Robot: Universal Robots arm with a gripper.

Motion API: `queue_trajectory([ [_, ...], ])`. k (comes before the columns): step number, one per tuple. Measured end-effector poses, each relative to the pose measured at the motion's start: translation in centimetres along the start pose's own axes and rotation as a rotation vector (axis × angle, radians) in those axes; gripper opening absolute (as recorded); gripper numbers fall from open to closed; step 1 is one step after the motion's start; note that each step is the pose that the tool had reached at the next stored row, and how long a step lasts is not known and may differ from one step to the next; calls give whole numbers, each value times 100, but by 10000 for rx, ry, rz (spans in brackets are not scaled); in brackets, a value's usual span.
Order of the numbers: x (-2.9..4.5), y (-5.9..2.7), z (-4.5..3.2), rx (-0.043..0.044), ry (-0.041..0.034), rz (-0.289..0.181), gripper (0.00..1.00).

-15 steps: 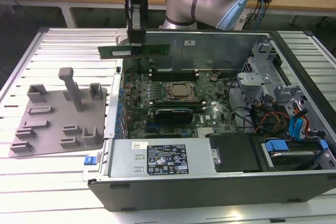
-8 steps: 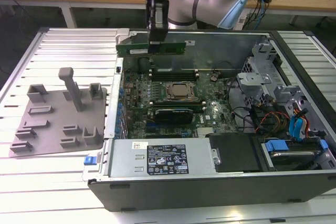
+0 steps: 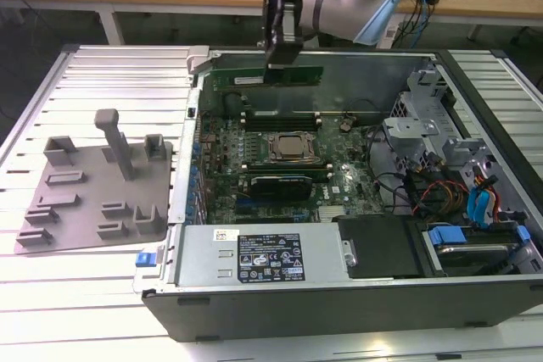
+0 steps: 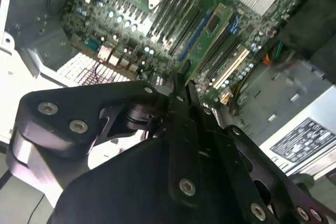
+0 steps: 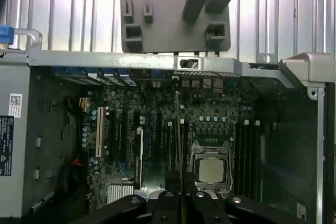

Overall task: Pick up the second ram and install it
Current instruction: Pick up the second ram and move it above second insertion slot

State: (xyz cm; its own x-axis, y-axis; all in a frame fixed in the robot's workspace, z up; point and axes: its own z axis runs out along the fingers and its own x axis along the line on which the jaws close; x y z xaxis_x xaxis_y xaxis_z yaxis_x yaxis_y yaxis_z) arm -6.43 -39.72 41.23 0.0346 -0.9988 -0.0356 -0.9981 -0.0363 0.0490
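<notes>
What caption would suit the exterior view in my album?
Gripper holds the ram above the open computer.

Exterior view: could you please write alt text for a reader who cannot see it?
The gripper holds the second ram, a green stick, level over the back of an open computer case. A grey holder tray lies at the exterior view's left.
</notes>
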Motion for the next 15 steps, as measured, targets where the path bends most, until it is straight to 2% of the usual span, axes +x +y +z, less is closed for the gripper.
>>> queue_trajectory([
  [1, -13, -86, -2, -5, 0, 2, 11],
  [5, -29, -206, -4, -10, 0, 2, 11],
  [12, -70, -471, -9, -21, -1, 2, 11],
  [15, -109, -571, -6, -28, -1, 1, 11],
])
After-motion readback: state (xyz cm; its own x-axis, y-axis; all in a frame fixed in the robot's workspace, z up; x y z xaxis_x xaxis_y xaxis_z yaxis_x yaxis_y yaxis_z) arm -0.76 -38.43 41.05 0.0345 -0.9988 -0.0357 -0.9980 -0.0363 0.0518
